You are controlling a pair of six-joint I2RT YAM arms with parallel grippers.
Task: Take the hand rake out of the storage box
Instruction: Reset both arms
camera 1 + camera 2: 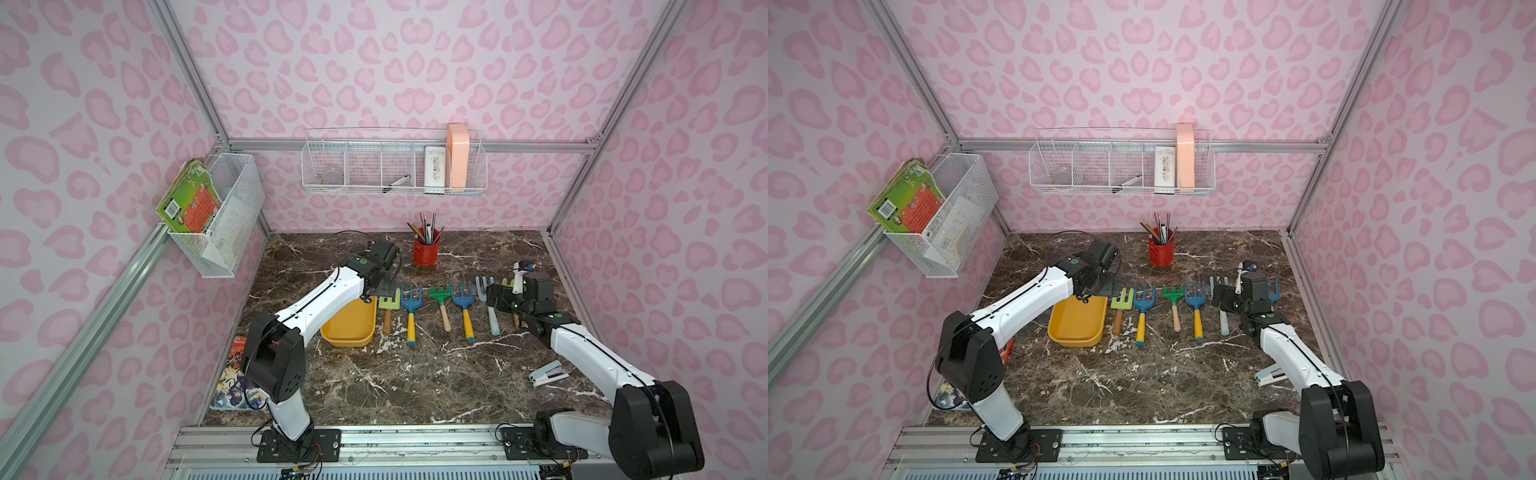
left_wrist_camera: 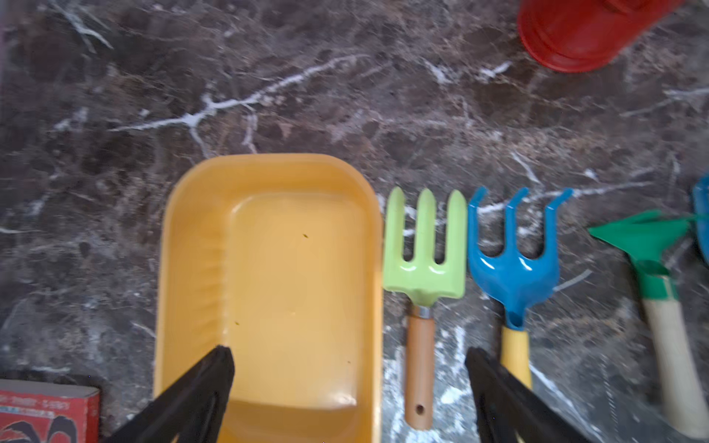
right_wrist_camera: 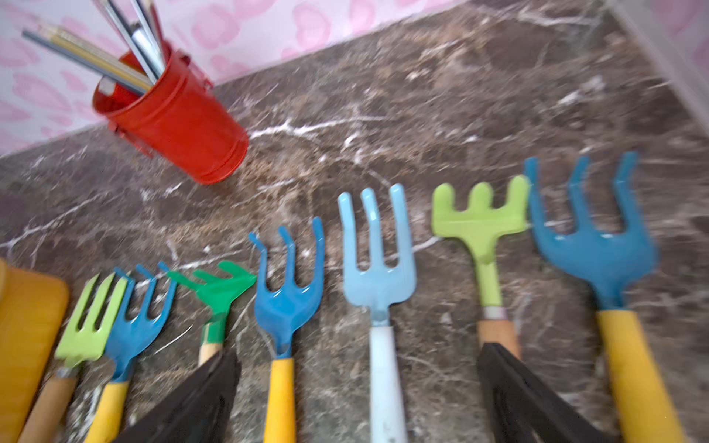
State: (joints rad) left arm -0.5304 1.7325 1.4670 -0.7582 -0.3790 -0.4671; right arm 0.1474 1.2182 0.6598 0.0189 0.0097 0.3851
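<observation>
In a top view the storage box [image 1: 349, 332] is empty. The light green hand rake [image 1: 389, 305] lies on the bench [image 1: 415, 382] just beside it, and the left arm [image 1: 324, 299] and right arm [image 1: 582, 345] stretch out low. In the left wrist view the left fingers [image 2: 215, 379] are spread wide and hold nothing; the rake looks light and stiff, best held by its wooden handle [image 2: 420, 364]. In the right wrist view the right fingers [image 3: 207, 399] are spread wide and empty too.

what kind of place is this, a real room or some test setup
Probably a staged robot test cell, not a real room: pink-print wall panels set in a bare aluminium frame, and two robot arms bolted to a rail along a marble-look tabletop.
</observation>
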